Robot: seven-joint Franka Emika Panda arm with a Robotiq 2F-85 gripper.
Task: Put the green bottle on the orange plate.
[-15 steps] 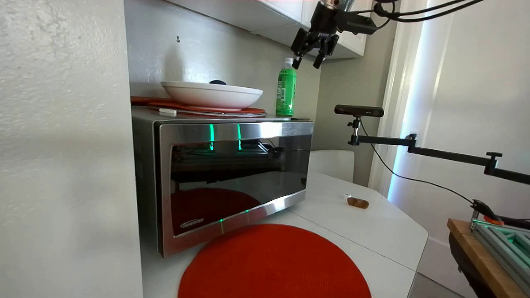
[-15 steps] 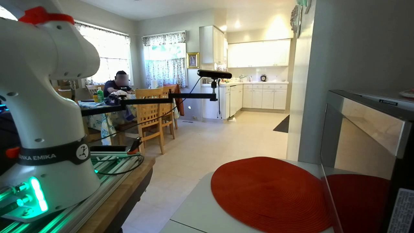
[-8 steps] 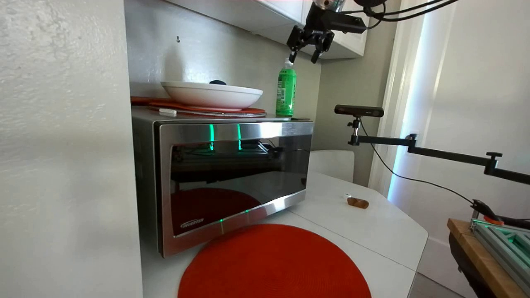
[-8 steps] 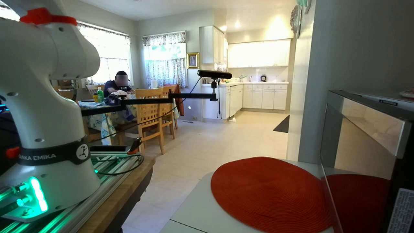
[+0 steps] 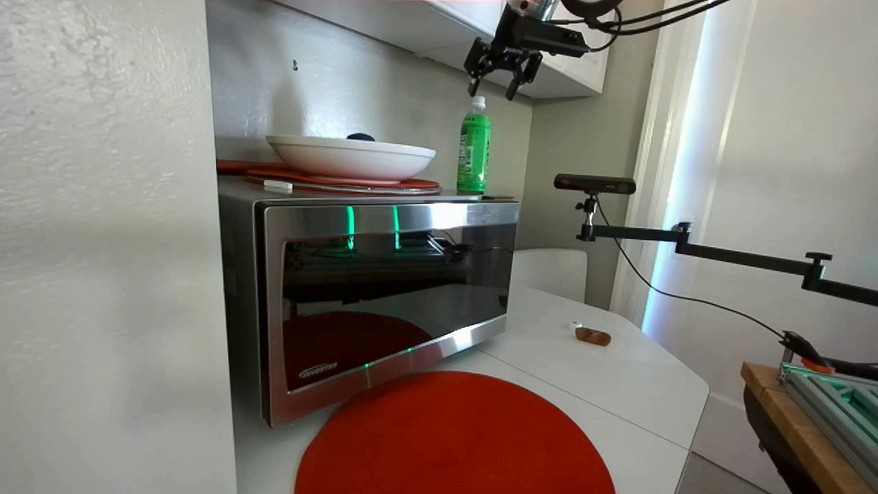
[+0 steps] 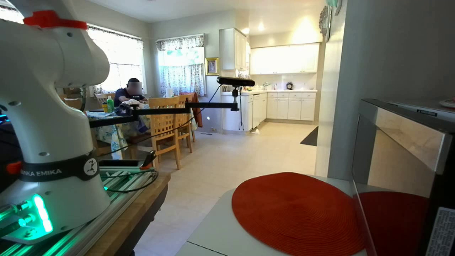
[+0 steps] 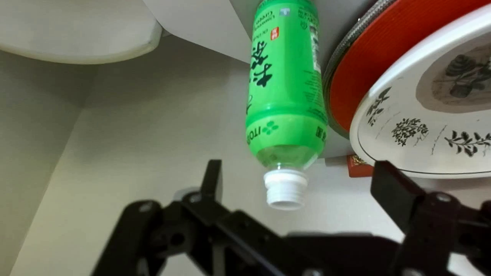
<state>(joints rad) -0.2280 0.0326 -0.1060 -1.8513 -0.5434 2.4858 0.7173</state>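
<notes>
The green bottle (image 5: 474,152) stands upright on top of the microwave, near its far end. In the wrist view, which is upside down, the bottle (image 7: 285,76) hangs neck down, and its white neck lies between the spread fingers. The bottle is not visible in the exterior view from the robot's side. My gripper (image 5: 492,93) is open and empty. It appears just above the bottle's top, tilted, with no visible contact. The orange plate (image 5: 459,432) lies flat and bare on the white table in front of the microwave. It also shows in an exterior view (image 6: 295,209).
The microwave (image 5: 391,288) carries a white bowl (image 5: 350,159) on a thinner reddish plate (image 5: 420,183) beside the bottle. White cabinets (image 5: 573,77) hang above, close to my gripper. A wall stands behind. A camera on a black arm (image 5: 595,183) and a small brown object (image 5: 592,336) are at the right.
In an exterior view my gripper has moved left and slightly up, to above the bottle's top. The arm has shifted slightly. The bottle and the orange plate have not moved.
</notes>
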